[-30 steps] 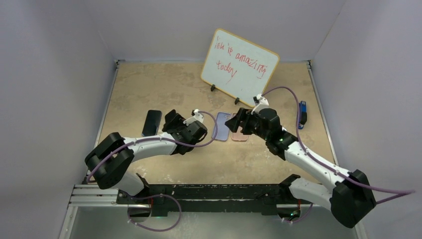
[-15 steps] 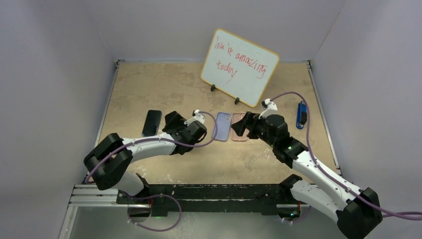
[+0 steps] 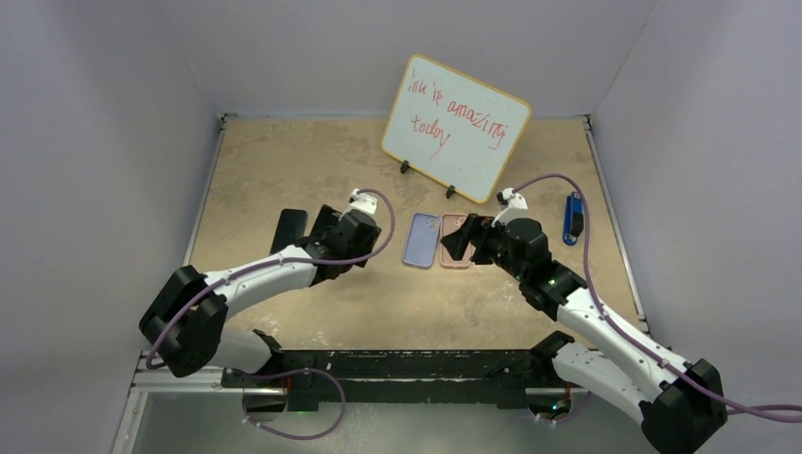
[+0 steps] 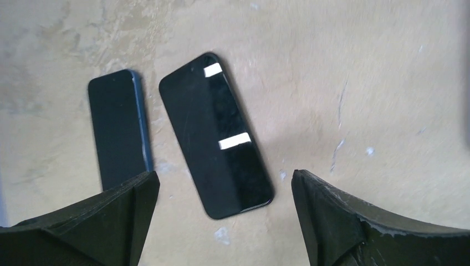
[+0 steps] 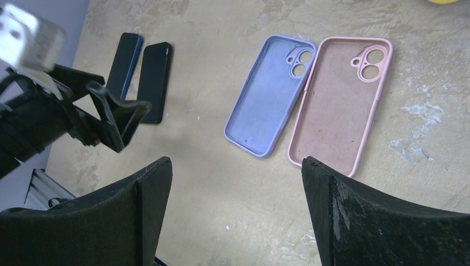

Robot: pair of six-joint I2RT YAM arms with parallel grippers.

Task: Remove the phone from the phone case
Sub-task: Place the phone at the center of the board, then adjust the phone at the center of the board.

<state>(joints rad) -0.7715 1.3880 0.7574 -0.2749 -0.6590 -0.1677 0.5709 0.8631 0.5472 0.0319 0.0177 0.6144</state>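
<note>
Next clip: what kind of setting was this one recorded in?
Most likely a lab test cell for robot recording, not a home or shop: plain pale enclosure walls box in a tan tabletop, and a small whiteboard with red handwriting is propped at the back.

Both arms shared one build: slim white links between bulky black joint housings. The left arm (image 3: 270, 272) ended at 7 o'clock in a big black shoulder, the right arm (image 3: 605, 326) in its twin at 5 o'clock, both on a black base rail (image 3: 397, 364) at 6 o'clock. A thin purple cable (image 3: 389, 227) looped from a small white connector (image 3: 360, 197) on each wrist. A tiny green light (image 3: 549, 282) glowed on the right forearm. The left gripper (image 4: 223, 177) and right gripper (image 5: 235, 163) had matte black wedge fingers (image 5: 382, 221), scuffed with pale specks.
</note>
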